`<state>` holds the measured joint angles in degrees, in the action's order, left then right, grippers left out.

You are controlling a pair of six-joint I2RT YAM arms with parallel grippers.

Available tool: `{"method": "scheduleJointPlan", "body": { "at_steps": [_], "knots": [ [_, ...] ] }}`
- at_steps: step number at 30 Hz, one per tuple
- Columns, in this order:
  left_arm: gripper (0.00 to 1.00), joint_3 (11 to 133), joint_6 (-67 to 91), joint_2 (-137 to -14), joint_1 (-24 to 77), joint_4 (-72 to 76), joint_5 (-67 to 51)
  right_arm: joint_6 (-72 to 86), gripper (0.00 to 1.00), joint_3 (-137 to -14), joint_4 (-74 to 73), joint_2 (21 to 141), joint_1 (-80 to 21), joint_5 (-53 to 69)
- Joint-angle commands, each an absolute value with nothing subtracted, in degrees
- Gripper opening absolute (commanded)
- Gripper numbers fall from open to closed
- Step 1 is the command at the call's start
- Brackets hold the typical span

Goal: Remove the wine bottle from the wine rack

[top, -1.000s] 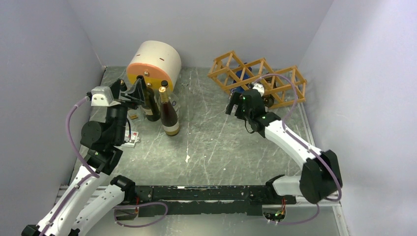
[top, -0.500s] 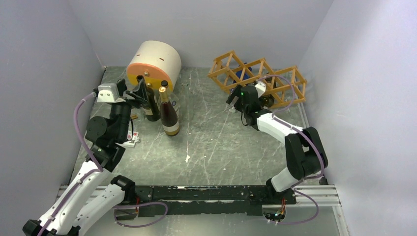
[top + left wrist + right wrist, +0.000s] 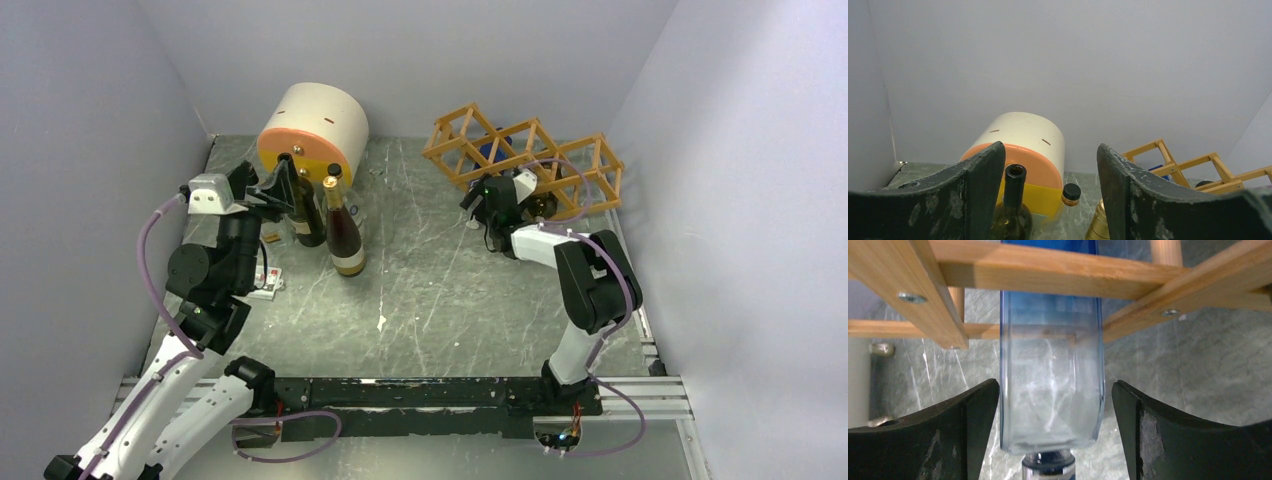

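**Mia:** Where is the bottle?

**Ben:** The blue bottle [image 3: 1050,365] lies on its side in the rack [image 3: 1048,270], in one of its cells. Its neck points toward the arm.

**Mia:** Does the right gripper [image 3: 1054,387] have it?

**Ben:** Not yet. Its jaws are wide apart, one on each side of the bottle. There is a small gap on both sides, so it holds nothing.

**Mia:** What should it do now?

**Ben:** I think it should close slowly, so both fingers touch at the same time. The glass looks smooth and may slip, so it needs a firm squeeze. Then it should pull straight back, the way the neck points. If it lifts or twists, the bottle may bump the sticks and drag the rack along.

**Mia:** And the left gripper [image 3: 1050,150]?

**Ben:** It is wide open too, and empty. It hangs far from the rack, right by three standing bottles [image 3: 345,235]. It should not knock them.
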<state>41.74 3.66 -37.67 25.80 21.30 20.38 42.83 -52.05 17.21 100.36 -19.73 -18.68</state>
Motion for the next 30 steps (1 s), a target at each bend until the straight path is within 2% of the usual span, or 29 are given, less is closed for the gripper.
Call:
{"method": "scheduleJointPlan", "body": {
  "at_steps": [1,5,17,22,30],
  "knots": [
    [0.71,42.2,3.3,-37.6,25.4,23.2,21.8,42.9,0.85,-54.3,23.9,103.7,-18.9,-21.2],
    [0.70,42.3,3.5,-38.3,25.4,23.0,21.9,43.4,0.79,-53.9,27.9,105.9,-18.9,-21.2],
    [0.68,42.5,4.1,-38.8,25.5,22.4,22.1,45.5,0.36,-44.5,38.5,101.5,-19.2,-19.2],
    [0.67,42.8,4.2,-38.0,25.5,22.1,22.1,47.6,0.25,-37.3,37.8,92.8,-20.3,-19.2],
    [0.69,43.5,4.2,-37.6,25.6,21.2,18.4,53.0,0.00,-26.2,31.7,75.1,-20.7,-12.2]
  ]
}}
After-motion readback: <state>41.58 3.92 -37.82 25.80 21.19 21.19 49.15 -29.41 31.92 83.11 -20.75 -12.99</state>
